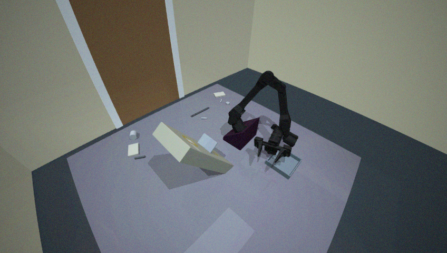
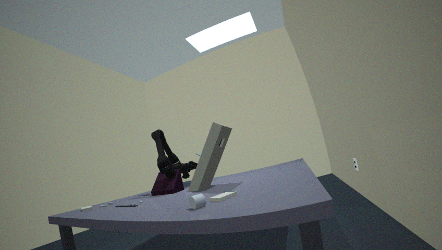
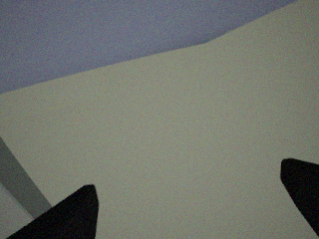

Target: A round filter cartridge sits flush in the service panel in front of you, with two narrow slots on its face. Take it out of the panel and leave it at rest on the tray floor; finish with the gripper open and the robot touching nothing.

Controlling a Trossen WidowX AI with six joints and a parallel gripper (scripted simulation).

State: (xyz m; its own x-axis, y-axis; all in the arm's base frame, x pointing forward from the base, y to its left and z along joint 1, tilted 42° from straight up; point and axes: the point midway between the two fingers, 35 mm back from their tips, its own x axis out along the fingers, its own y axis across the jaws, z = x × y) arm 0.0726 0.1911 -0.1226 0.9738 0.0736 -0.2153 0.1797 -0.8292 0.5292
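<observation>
The service panel [image 1: 171, 142] [image 2: 206, 161] is a thick pale slab leaning on the table. Yellow marks [image 1: 190, 140] show on its face, and a light blue plate [image 1: 206, 142] [image 2: 198, 154] stands out from it. The round cartridge and its slots cannot be made out. The shallow tray [image 1: 278, 172] with teal walls is to the panel's right in the top view. My gripper [image 1: 267, 158] [image 3: 190, 182] is open, with nothing visible between its fingers. It is above the tray's far left part in that view, apart from the panel. The panel partly hides it in the exterior view.
The arm's dark purple base [image 1: 241, 137] [image 2: 167, 184] stands between panel and tray, farther back. A white cylinder [image 1: 133, 135] [image 2: 197, 201], a cream block [image 1: 133, 149] [image 2: 222, 196] and a dark bar [image 1: 139, 157] lie to the panel's left in the top view. A long dark rod [image 1: 200, 112] lies farther back.
</observation>
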